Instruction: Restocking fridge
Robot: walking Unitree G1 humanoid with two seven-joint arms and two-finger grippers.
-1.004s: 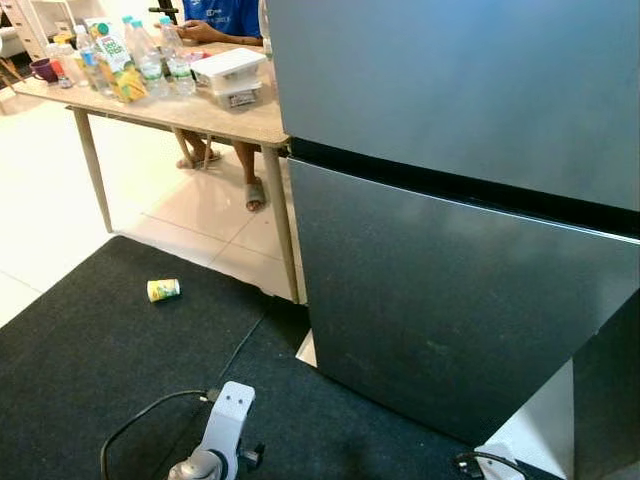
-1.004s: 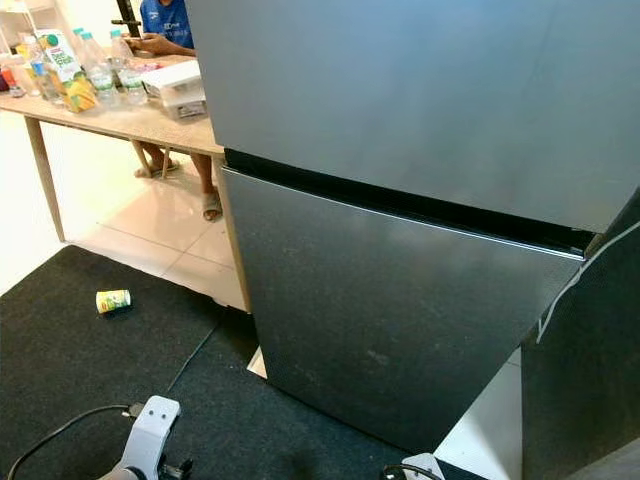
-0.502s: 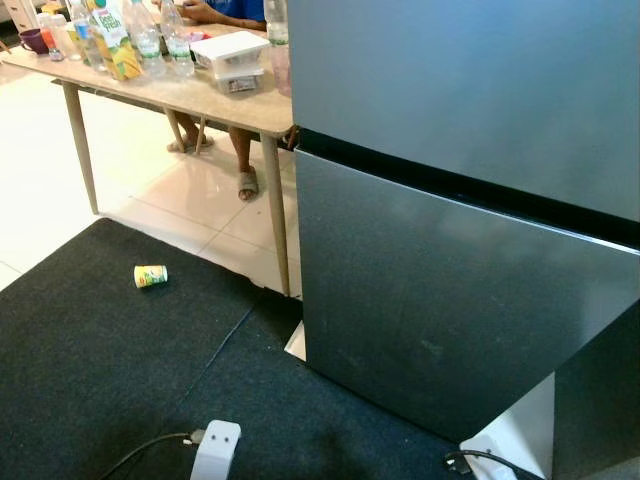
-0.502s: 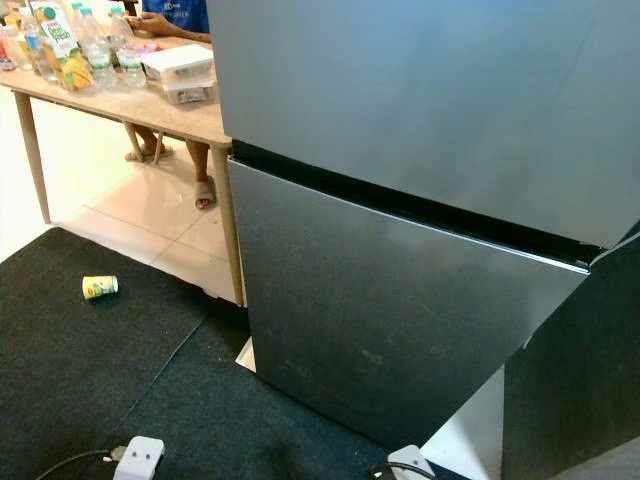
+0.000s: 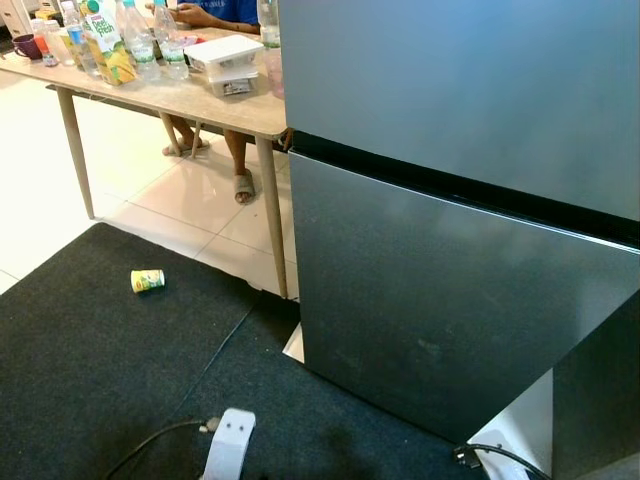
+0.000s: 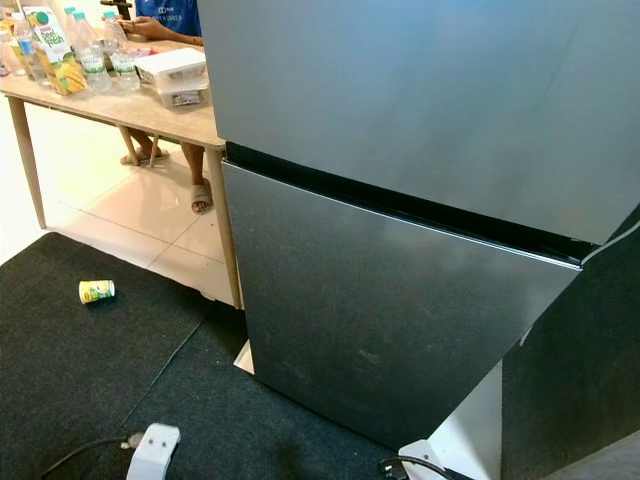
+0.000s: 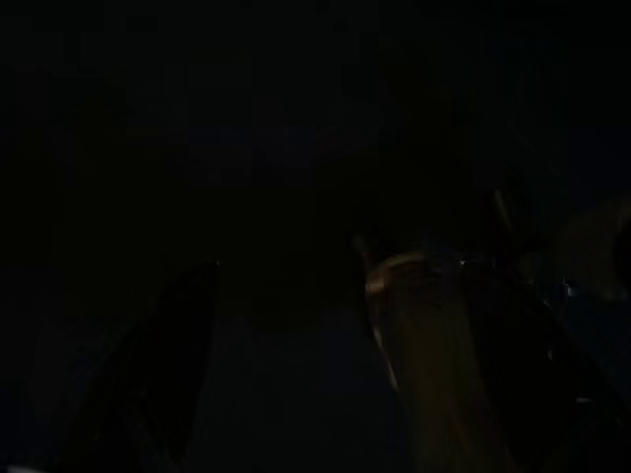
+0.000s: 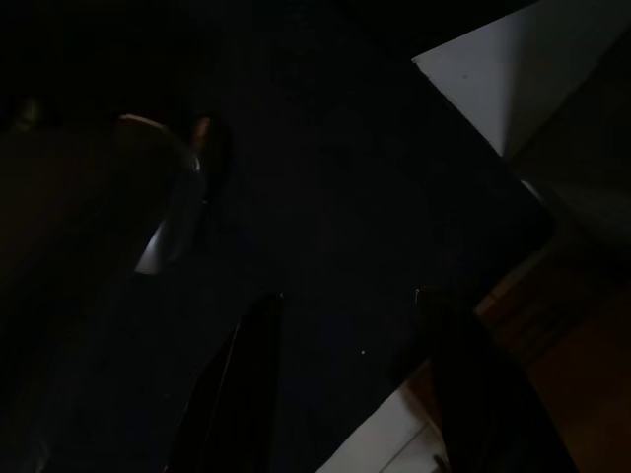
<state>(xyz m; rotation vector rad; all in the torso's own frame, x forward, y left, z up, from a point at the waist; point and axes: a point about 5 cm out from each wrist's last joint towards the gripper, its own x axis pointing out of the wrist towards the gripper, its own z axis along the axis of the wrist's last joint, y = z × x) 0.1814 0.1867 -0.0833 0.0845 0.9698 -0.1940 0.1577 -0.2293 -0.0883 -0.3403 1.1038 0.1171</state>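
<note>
A tall grey fridge (image 5: 450, 300) stands before me with both its upper door (image 5: 460, 90) and lower door (image 6: 380, 310) closed. To its left is a wooden table (image 5: 200, 100) holding water bottles (image 5: 135, 40), a juice carton (image 5: 105, 45) and white boxes (image 5: 225, 60). A small yellow can (image 5: 147, 281) lies on its side on the black mat. My left arm (image 5: 228, 448) hangs low at the bottom edge. In the right wrist view my right gripper (image 8: 345, 394) hangs open over the dark mat with nothing between its fingers (image 8: 237, 384).
A person sits behind the table, feet (image 5: 243, 186) in sandals under it. A black mat (image 5: 90, 370) covers the floor in front of the fridge, with a cable (image 5: 225, 345) across it. White tile floor (image 5: 120, 170) lies beyond. A dark panel (image 5: 600, 400) stands at right.
The camera has shifted, so the whole scene sits slightly differently. My left arm shows less of itself at the bottom edge than a second ago. The can and fridge doors are unchanged.
</note>
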